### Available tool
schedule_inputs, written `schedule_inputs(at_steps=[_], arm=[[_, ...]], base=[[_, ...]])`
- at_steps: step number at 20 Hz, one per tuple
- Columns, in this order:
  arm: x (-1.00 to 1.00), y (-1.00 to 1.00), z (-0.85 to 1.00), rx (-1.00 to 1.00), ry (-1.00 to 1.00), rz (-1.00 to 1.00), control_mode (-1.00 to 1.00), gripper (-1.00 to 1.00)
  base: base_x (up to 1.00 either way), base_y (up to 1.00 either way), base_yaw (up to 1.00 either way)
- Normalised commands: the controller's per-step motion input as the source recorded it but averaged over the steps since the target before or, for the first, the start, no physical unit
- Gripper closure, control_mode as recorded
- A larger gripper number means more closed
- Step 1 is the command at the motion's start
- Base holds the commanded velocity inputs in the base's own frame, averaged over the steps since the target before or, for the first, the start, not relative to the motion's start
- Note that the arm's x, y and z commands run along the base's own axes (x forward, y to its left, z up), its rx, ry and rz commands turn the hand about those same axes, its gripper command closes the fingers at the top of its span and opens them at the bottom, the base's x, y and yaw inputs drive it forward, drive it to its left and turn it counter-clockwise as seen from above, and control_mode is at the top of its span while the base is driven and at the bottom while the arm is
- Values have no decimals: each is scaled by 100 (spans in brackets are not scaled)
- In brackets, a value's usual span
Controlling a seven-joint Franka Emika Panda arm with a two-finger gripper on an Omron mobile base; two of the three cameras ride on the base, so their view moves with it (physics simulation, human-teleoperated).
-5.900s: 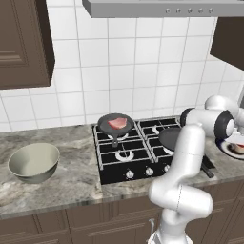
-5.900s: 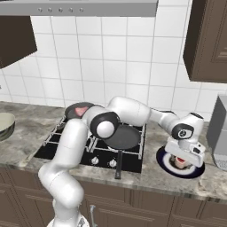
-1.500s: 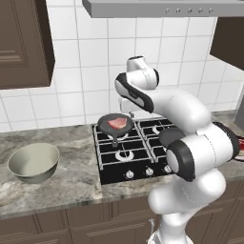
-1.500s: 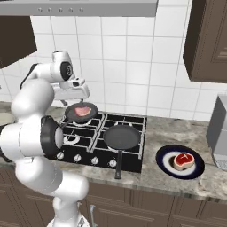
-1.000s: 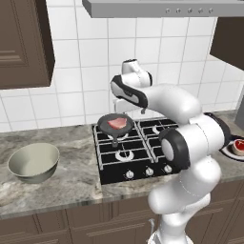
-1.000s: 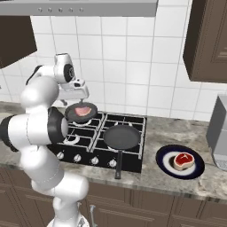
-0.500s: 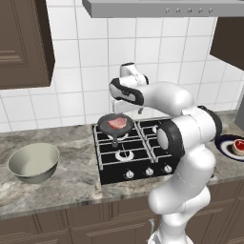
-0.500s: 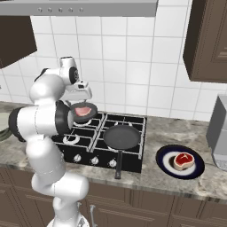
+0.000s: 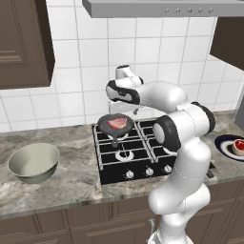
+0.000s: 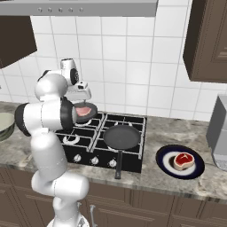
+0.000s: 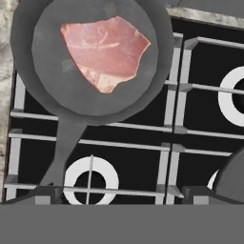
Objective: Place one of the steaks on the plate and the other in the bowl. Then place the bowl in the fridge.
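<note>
Looking down along the gripper (image 11: 121,193), whose two dark fingertips (image 11: 45,194) stand wide apart at the lower edge. A raw pink steak (image 11: 104,52) with paler streaks lies flat in a dark round frying pan (image 11: 52,86), whose handle (image 11: 64,147) runs toward the lower left. The pan rests on the grates of a black gas hob (image 11: 190,114). White burner rings (image 11: 90,181) show beneath. A curved dark edge at lower right is possibly a second pan (image 11: 233,178).

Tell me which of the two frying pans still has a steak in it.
The rear-left pan on the stove, below the open gripper, holds a steak. The other pan, nearer the plate, is bare; its steak lies on that plate.
</note>
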Motion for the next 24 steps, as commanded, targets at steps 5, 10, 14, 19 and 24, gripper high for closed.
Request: schedule_inputs(at_steps=[5, 10, 14, 19, 24], arm=[[18, 5, -29, 1, -9, 0, -100, -100], [18, 0, -34, 0, -3, 0, -100, -100], [11, 2, -13, 0, 0, 0, -100, -100], [12, 8, 0, 0, 0, 0, -100, -100], [12, 8, -8, 0, 0, 0, -100, -100]], base=[[0, 0, 0], [0, 0, 0], [0, 0, 0], [0, 0, 0], [0, 0, 0]])
